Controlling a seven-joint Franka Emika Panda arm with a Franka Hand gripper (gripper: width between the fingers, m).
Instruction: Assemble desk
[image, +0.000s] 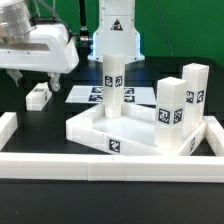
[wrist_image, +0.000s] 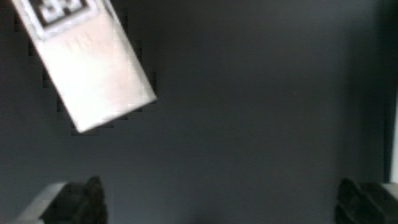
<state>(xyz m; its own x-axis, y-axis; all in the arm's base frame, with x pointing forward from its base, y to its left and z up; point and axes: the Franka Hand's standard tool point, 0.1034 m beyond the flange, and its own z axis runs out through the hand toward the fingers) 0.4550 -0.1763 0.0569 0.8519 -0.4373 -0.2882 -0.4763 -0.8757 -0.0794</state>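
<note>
Item: desk, in parts. Loose leg, white, square in section, lies flat on the black tabletop at the exterior view's left, apart from the rest. It is just below the pincer in the exterior view. Its long axis runs slantwise to the near rail. In the wrist view the same leg lies outside the gap between the fingers, off to one side, with its axis askew to the line joining them. Judgement: a grasp calls for a sideways shift and a turn of the wrist before descent. Pincer: spread most of the way, empty, touching nothing. One arm only. Tray, white with a raised rim, sits mid-scene, well apart from the loose leg. One leg stands upright on it. Two more legs stand upright at its right end in the exterior view; whether on it or beside it I cannot tell. Marker board lies flat behind the tray. Rails border the work area. Markings: black-and-white square tags on the legs, the tray's front edge and the board. No brand or readable writing.
</note>
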